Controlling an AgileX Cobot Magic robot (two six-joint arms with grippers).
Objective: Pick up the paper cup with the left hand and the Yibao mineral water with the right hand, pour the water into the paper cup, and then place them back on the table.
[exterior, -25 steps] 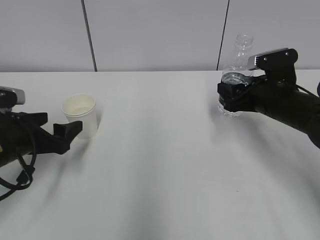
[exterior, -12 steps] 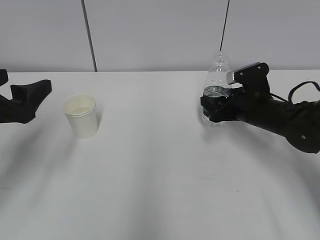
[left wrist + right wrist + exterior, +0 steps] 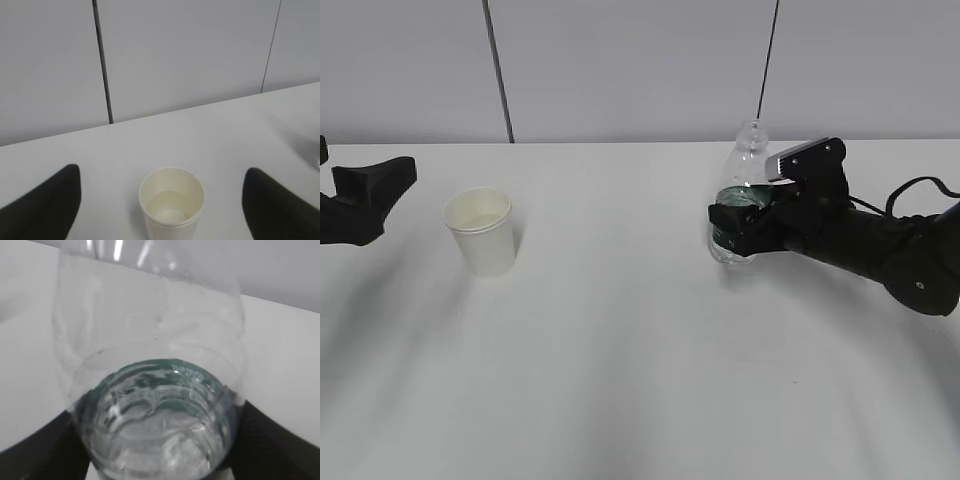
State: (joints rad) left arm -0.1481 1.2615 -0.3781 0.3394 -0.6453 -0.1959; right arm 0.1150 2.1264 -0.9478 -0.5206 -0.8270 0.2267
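Exterior view: the paper cup stands upright on the white counter, left of centre; the water bottle is right of centre, well apart from the cup.
Left hand: the left hand sits at the far left edge, clear of the cup, fingers spread and holding nothing.
Left wrist view: the cup is centred between the two dark fingers, neither one touching it; there seems to be a little water in the bottom, though I cannot be sure.
Right hand: the right hand is clamped around the lower body of the bottle, over its green label.
Right wrist view: the bottle fills the frame, fingers pressed to both sides, water visible in the lower part.
Bottle contact: whether its base rests on the counter or is just lifted, I cannot tell.
Done: bottle gripped by the right hand, water poured, cup set back down.
Left: by my reading, the cup is already set back down and released, so only setting down and releasing the bottle and withdrawing the right hand remain.
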